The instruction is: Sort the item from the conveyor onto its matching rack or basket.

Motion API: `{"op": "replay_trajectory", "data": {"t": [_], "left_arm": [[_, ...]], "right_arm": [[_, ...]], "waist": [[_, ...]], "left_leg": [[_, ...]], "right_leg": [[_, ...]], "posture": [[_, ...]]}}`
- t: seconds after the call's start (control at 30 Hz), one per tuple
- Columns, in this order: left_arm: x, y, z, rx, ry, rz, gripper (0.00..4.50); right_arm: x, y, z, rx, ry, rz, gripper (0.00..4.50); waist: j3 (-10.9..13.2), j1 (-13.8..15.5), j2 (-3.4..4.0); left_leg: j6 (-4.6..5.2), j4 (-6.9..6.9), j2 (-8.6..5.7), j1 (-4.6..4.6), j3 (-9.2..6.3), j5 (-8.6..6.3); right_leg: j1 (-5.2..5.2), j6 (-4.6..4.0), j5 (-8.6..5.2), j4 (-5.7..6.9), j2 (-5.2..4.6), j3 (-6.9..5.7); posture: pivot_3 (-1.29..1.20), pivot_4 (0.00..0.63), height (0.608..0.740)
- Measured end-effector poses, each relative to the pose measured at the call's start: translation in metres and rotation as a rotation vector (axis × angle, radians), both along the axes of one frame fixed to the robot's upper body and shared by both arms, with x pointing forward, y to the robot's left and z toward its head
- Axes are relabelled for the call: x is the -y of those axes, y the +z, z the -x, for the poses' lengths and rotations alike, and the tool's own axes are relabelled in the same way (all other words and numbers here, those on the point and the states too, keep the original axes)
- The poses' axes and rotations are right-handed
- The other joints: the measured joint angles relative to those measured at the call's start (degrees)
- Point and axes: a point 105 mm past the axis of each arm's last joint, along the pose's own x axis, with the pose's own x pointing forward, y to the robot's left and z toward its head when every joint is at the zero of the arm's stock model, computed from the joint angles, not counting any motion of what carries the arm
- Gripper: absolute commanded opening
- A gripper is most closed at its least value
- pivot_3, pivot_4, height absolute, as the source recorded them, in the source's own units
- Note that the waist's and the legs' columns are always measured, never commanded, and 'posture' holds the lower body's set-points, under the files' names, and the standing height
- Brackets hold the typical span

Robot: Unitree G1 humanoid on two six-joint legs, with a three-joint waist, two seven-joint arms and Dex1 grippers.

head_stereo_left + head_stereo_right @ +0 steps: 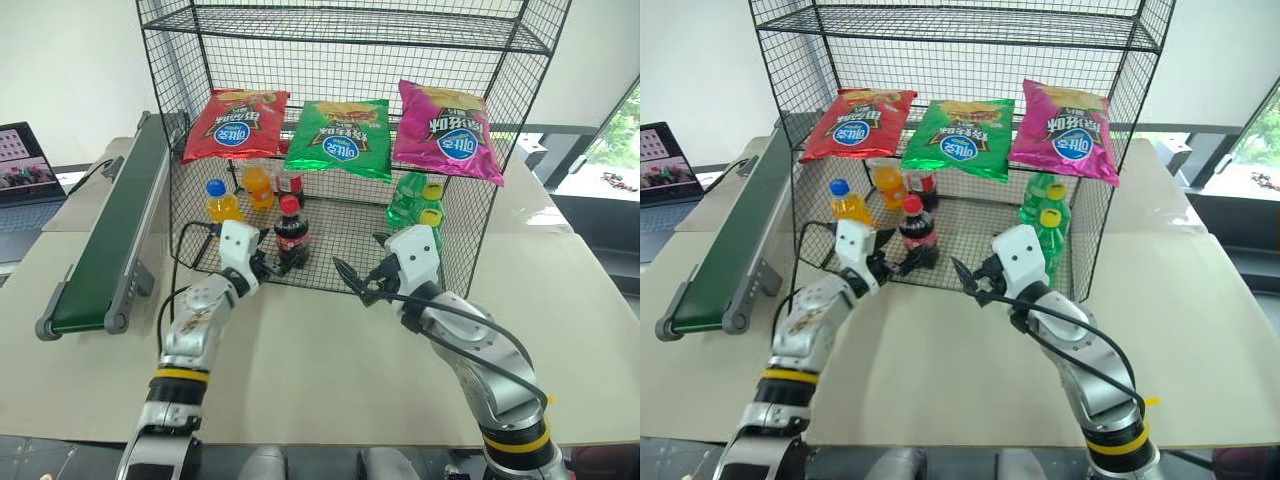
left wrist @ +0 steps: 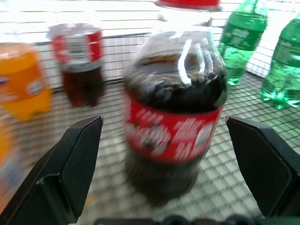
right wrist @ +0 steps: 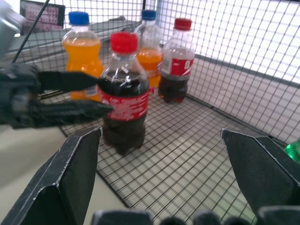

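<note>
- Cola bottle (image 1: 292, 236) stands upright on the lowest tier of the black wire rack (image 1: 470, 215), near its front edge, red cap at twelve o'clock and base at six, so its long axis runs straight up and down.
- Conveyor (image 1: 110, 240) lies at about nine o'clock from the bottle, its green belt bare, which suggests the sorting is all but done.
- Orange soda bottles (image 1: 222, 200) sit just at ten o'clock of the cola, and a second cola bottle (image 1: 290, 184) stands behind it at twelve; I'd judge the cola was put here to join its own kind.
- Left gripper (image 1: 268, 263) is level, aimed into the rack, its fingers spread wide either side of the cola without touching it; nothing is in its grasp.
- Right gripper (image 1: 352, 275) hovers at about four o'clock from the bottle, just outside the rack front, fingers wide apart and empty, seemingly on standby.
- Green bottles (image 1: 418, 205) stand at three o'clock, well apart from the cola, under the hanging crisp bags (image 1: 340, 135).
</note>
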Motion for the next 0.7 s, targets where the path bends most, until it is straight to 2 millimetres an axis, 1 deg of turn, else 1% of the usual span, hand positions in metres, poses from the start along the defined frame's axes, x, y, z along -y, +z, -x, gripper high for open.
{"op": "replay_trajectory", "data": {"t": [0.03,0.1,0.17,0.27,0.37,0.4,0.47,0.6,0.7], "left_arm": [[-0.004,0.003,0.007,-0.001,0.010,0.000,4.49],[-0.011,0.004,0.017,-0.012,0.029,0.002,4.49],[-0.016,0.000,0.030,-0.038,0.051,0.000,4.49],[-0.028,-0.018,0.047,-0.102,0.108,-0.027,4.49],[-0.040,-0.039,0.059,-0.162,0.180,-0.066,4.49],[-0.043,-0.045,0.062,-0.178,0.206,-0.075,4.49],[-0.046,-0.050,0.064,-0.179,0.244,-0.080,4.49],[-0.042,-0.050,0.064,-0.148,0.257,-0.080,4.49],[-0.041,-0.049,0.064,-0.135,0.258,-0.079,4.49]], "right_arm": [[0.003,-0.004,0.001,-0.009,-0.008,-0.005,4.50],[0.010,-0.010,0.003,-0.023,-0.021,-0.009,4.50],[0.014,-0.017,0.007,-0.037,-0.025,-0.016,4.50],[0.020,-0.030,0.012,-0.065,-0.033,-0.018,4.50],[0.025,-0.038,0.014,-0.065,-0.058,-0.008,4.50],[0.027,-0.041,0.014,-0.067,-0.069,-0.008,4.50],[0.026,-0.047,0.014,-0.073,-0.080,-0.015,4.50],[0.025,-0.065,0.016,-0.116,-0.091,-0.021,4.50],[0.029,-0.067,0.014,-0.113,-0.102,-0.013,4.50]], "waist": [[0.0,0.1,0.00],[0.0,0.1,0.02],[0.0,0.0,0.03],[0.0,-0.2,0.07],[0.0,-0.1,0.07],[0.0,0.1,0.07],[0.0,0.3,0.07],[0.0,0.2,0.07],[0.0,0.1,0.08]], "left_leg": [[0.00,0.01,0.00,0.00,0.00,0.00],[0.00,0.01,0.00,0.01,0.01,0.00],[0.01,0.00,0.01,0.04,0.01,-0.01],[0.00,-0.04,0.02,0.05,0.02,-0.01],[0.00,-0.02,0.03,0.06,0.02,-0.01],[0.00,-0.02,0.03,0.05,0.02,-0.01],[-0.01,0.02,0.02,0.04,0.02,-0.01],[-0.01,0.02,0.01,0.02,0.04,-0.01],[-0.01,-0.01,0.03,0.04,0.04,-0.02]], "right_leg": [[0.01,0.01,0.00,-0.01,0.00,0.00],[0.02,0.07,-0.04,-0.02,-0.01,0.00],[0.04,0.15,-0.09,-0.02,0.00,0.00],[0.02,0.14,-0.09,-0.03,0.01,0.02],[0.02,0.19,-0.13,-0.02,0.01,0.02],[0.01,0.29,-0.19,-0.03,0.01,0.01],[0.02,0.37,-0.23,-0.04,0.00,0.01],[0.02,0.37,-0.23,-0.08,-0.01,0.03],[0.02,0.19,-0.13,-0.07,0.01,0.04]], "posture": [[0.00,0.150,0.738],[0.00,0.150,0.738],[0.00,0.150,0.738],[0.00,0.150,0.738],[0.00,0.150,0.738],[0.00,0.150,0.738],[0.00,0.150,0.738],[0.00,0.150,0.738],[0.00,0.150,0.738]]}}
